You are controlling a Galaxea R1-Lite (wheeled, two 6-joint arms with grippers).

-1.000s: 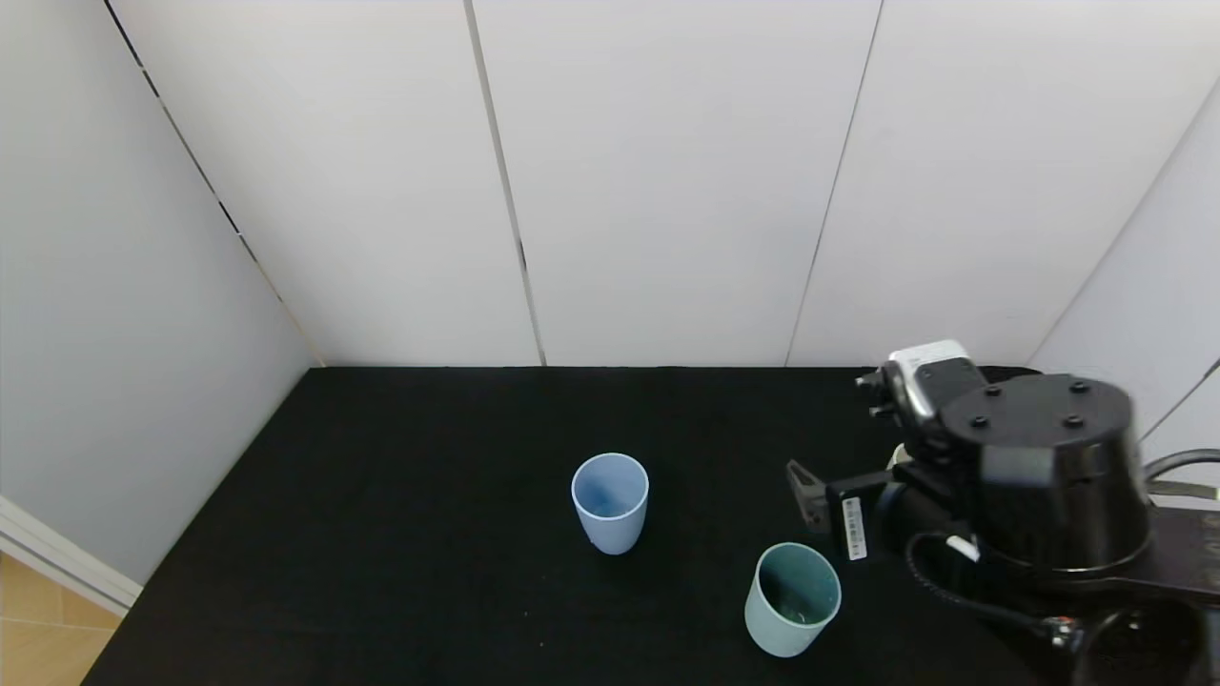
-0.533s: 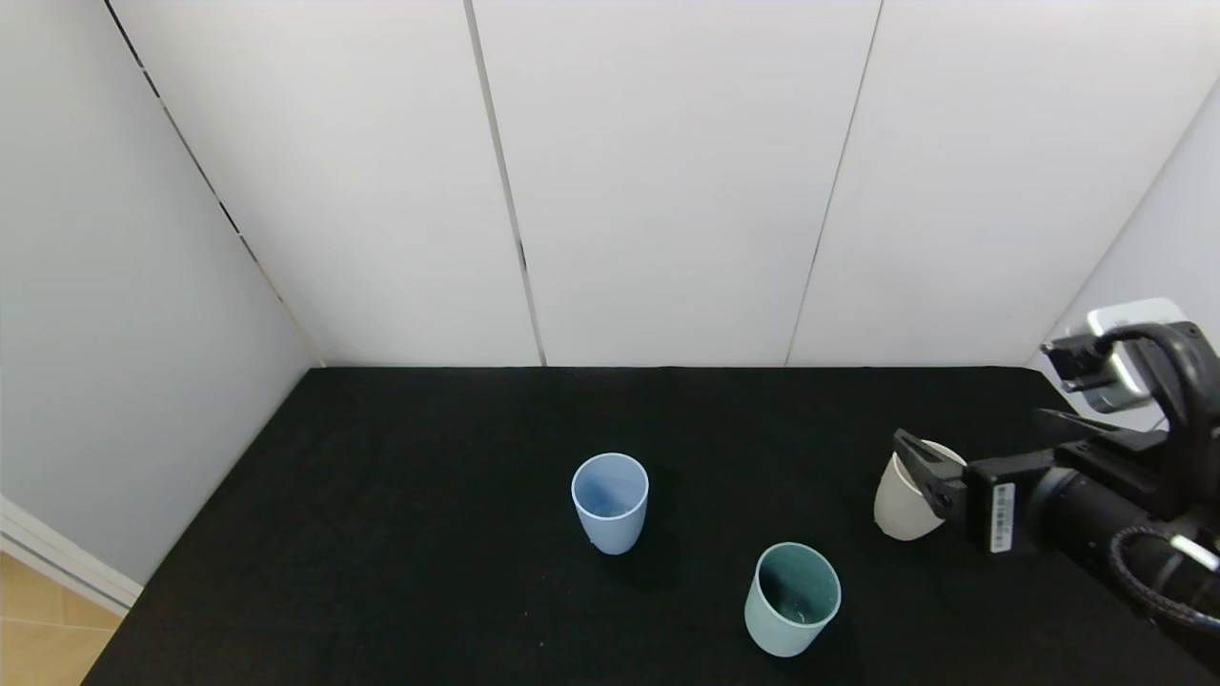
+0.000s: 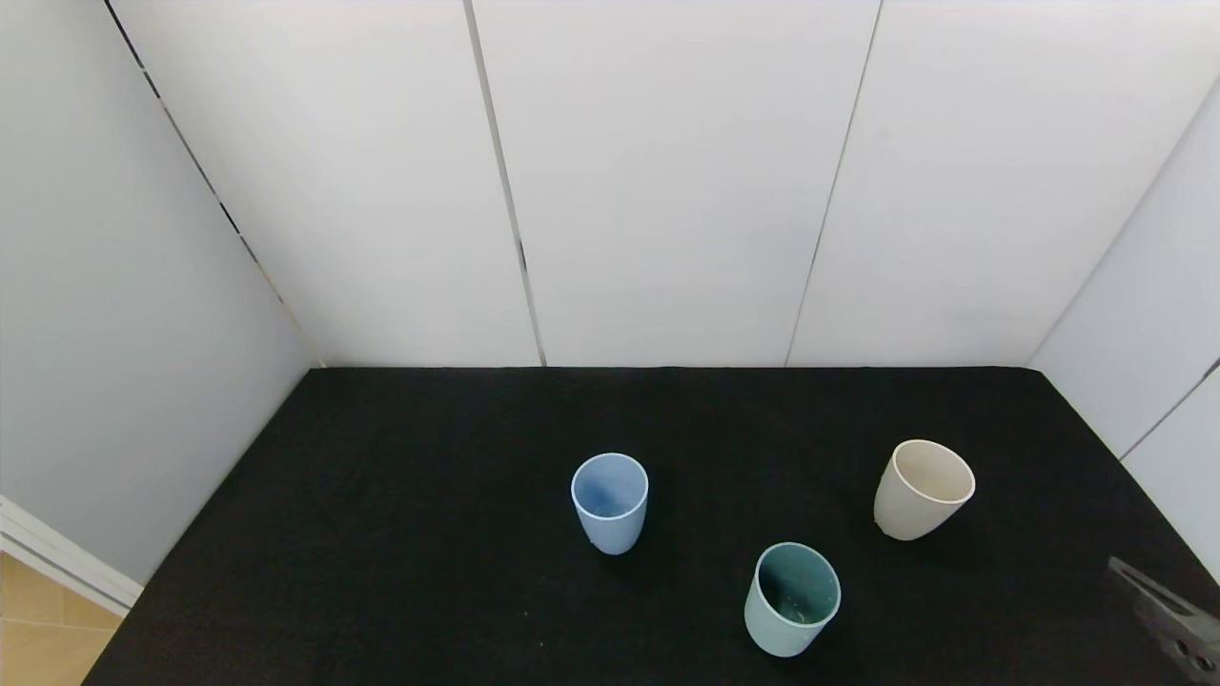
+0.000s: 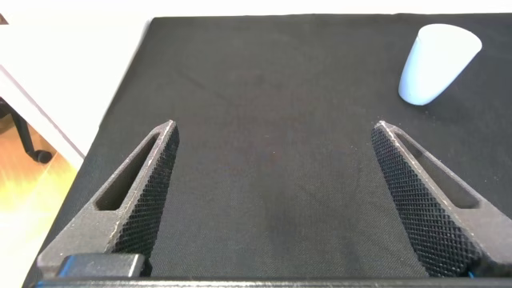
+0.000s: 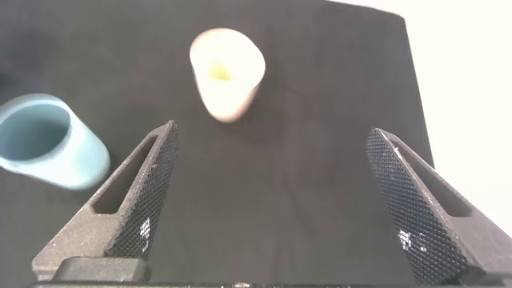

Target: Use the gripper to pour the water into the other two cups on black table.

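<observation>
Three cups stand upright on the black table [image 3: 400, 534]. The light blue cup [image 3: 610, 502] is at the middle and also shows in the left wrist view [image 4: 436, 62]. The cream-beige cup [image 3: 921, 489] is to the right and shows in the right wrist view [image 5: 226, 72]. The teal-green cup [image 3: 791, 597] is nearest me, with faint glints of water inside; it also shows in the right wrist view [image 5: 50, 152]. My right gripper [image 5: 272, 136] is open and empty, with one fingertip [image 3: 1158, 610] at the lower right edge of the head view. My left gripper [image 4: 274, 128] is open and empty over bare table.
White panel walls [image 3: 667, 181] enclose the table at the back and both sides. The table's left edge [image 4: 120, 104] drops to a wooden floor [image 3: 38, 629].
My right arm has pulled back from over the cream-beige cup toward the lower right, almost out of the head view. The cream-beige cup now stands uncovered. The cups have not moved.
</observation>
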